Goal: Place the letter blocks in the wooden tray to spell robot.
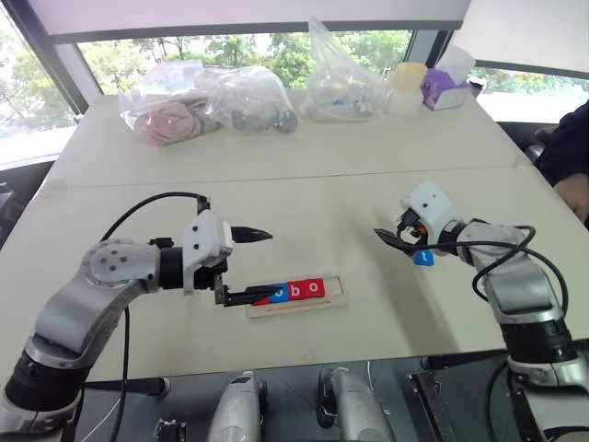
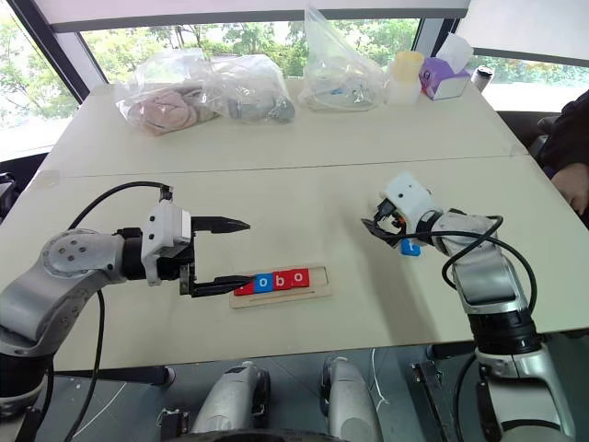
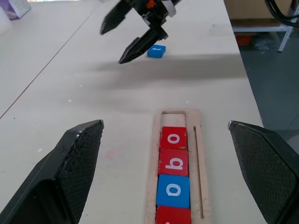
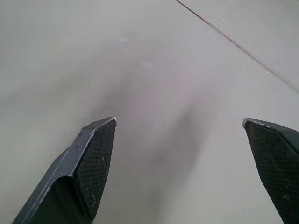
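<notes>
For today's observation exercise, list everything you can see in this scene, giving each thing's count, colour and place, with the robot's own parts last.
letter blocks in tray: four, red and blue, in a row.
loose letter block: one, blue, on the table under the right gripper.
wooden tray: one, pale wood, near table edge.
plastic bags: three, clear, far side.
cup: one, yellowish, far right.
tissue box: one, purple, beside cup.
table: one, cream.
person's sleeve: dark, right edge.
left gripper: black, open, over tray's left end.
right gripper: black, open.

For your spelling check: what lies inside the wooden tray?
Inside the wooden tray sit four blocks: red, blue o, red b, red o. The first letter is cropped; one slot remains empty.
</notes>
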Available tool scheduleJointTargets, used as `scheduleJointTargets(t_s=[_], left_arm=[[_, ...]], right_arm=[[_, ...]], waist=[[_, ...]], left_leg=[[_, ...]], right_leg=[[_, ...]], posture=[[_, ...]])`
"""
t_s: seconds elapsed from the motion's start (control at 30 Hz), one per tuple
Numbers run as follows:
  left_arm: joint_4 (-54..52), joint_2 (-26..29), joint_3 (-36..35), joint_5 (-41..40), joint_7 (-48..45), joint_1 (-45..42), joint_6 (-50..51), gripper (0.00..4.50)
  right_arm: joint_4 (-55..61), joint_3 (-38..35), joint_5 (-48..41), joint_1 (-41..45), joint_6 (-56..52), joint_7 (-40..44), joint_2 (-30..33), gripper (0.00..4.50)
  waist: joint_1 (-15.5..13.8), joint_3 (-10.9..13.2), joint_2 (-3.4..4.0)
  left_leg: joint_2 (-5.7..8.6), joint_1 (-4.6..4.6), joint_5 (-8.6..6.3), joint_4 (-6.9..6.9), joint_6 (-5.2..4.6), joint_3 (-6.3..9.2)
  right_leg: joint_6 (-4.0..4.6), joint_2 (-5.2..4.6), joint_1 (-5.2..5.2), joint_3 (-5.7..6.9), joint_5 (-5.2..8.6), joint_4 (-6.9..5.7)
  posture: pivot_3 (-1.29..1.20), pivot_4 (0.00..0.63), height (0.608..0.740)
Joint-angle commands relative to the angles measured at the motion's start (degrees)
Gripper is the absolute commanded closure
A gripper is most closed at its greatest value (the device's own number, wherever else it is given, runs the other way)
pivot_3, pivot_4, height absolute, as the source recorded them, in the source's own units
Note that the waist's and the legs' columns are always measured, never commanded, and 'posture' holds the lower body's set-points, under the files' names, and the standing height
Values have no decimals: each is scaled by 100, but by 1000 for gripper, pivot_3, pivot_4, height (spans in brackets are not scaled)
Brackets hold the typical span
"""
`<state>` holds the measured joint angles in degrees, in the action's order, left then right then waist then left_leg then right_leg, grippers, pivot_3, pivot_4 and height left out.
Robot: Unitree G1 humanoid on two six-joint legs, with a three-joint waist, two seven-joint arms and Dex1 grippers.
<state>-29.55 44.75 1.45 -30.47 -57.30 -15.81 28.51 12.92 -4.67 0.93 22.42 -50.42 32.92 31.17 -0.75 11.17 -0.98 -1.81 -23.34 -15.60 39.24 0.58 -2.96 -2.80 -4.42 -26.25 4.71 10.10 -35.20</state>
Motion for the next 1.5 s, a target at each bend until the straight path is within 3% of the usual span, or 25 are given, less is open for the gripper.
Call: scheduleJointTargets(t_s=[0.03,0.27,0.6,0.7,0.87,1.1,1.5], left_arm=[[-48,-3,-5,15,-61,-92,-133,0],[17,1,12,15,-139,-157,-155,0],[66,-40,44,62,-122,-204,-161,0],[45,-45,29,82,-92,-183,-164,0],[23,-62,16,123,-82,-138,-179,0],[69,-112,39,170,-106,-163,-212,0],[134,-120,39,193,-169,-151,-286,0]], right_arm=[[892,-463,109,-180,-1313,-839,-455,112],[1533,-860,156,-465,-2648,-1766,-1243,112],[1578,-1164,-36,-331,-3320,-2188,-1743,112],[1617,-1301,-132,-285,-3568,-2208,-1901,950],[1766,-1399,-285,-198,-3954,-2186,-2043,3349],[2685,-1103,-1071,-668,-4208,-1775,-2064,3342],[3498,-853,-1972,-1307,-4208,-2334,-2340,3342]], waist=[[2,-1,2],[6,-4,7],[13,-8,8],[13,-9,9],[12,-10,8],[20,-10,8],[59,-9,9]], left_leg=[[0,0,0,0,0,1],[-1,0,0,0,0,3],[-1,0,0,0,0,4],[-1,0,0,0,0,5],[-1,-1,0,-1,0,6],[-2,-1,-1,-10,-1,12],[-6,-1,-1,-10,0,25]], right_leg=[[-3,0,-1,0,-4,-1],[6,0,-2,0,11,0],[1,0,0,0,15,1],[1,0,0,0,15,1],[1,0,2,0,16,6],[0,1,-2,1,17,6],[1,0,-6,1,19,9]], posture=[[0,150,740],[0,150,740],[0,150,740],[0,150,740],[0,150,740],[0,150,740],[0,150,740]])
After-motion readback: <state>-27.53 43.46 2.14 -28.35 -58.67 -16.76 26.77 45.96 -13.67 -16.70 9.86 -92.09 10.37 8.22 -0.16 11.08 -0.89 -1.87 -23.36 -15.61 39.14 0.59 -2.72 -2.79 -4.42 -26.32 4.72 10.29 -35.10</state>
